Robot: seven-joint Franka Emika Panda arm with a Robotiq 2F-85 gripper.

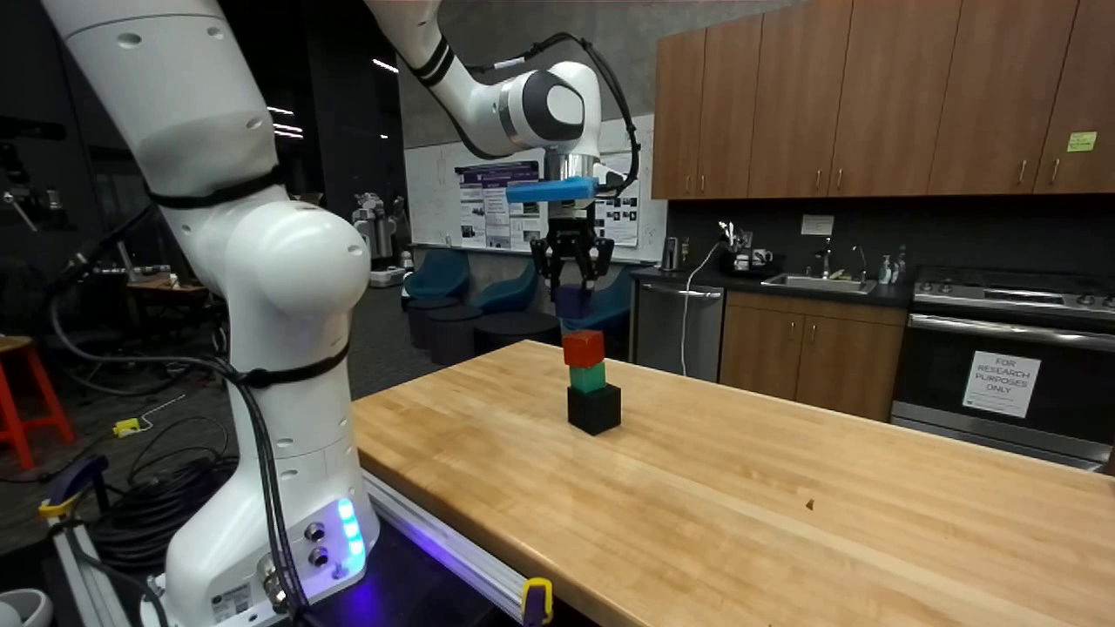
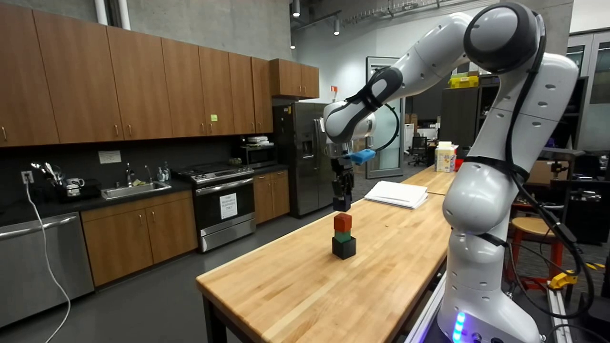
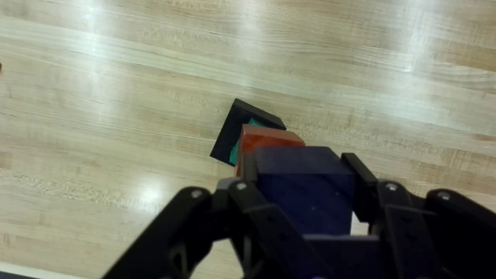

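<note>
My hand [image 3: 304,170] is drawn in around a dark blue block [image 3: 306,197], the two fingers [image 3: 361,184] pressed to its opposite sides and standing only as far apart as the block is wide. I hold it in the air over the table [image 1: 740,522], above three blocks piled one on another. Topmost is a red block [image 1: 584,348], under it sits a green block [image 1: 588,377], and at the bottom a black block [image 1: 594,410], the widest of the three, stands on the table. From my wrist the red block shows turned a little against the black one, with slivers of green peeping out between them. An exterior view shows a gap between my block and the red one; it looks small, though from these angles I can't judge it well. Also on the table, in an exterior view, lies a stack of white paper [image 2: 398,194], and farther back stands a carton [image 2: 445,158]. Across the floor [image 2: 157,305] are a steel dishwasher [image 2: 24,271], a sink [image 2: 138,192] set in a dark counter [image 2: 38,209], and a stove [image 2: 209,209], with wooden cupboards [image 2: 143,90] above them.
</note>
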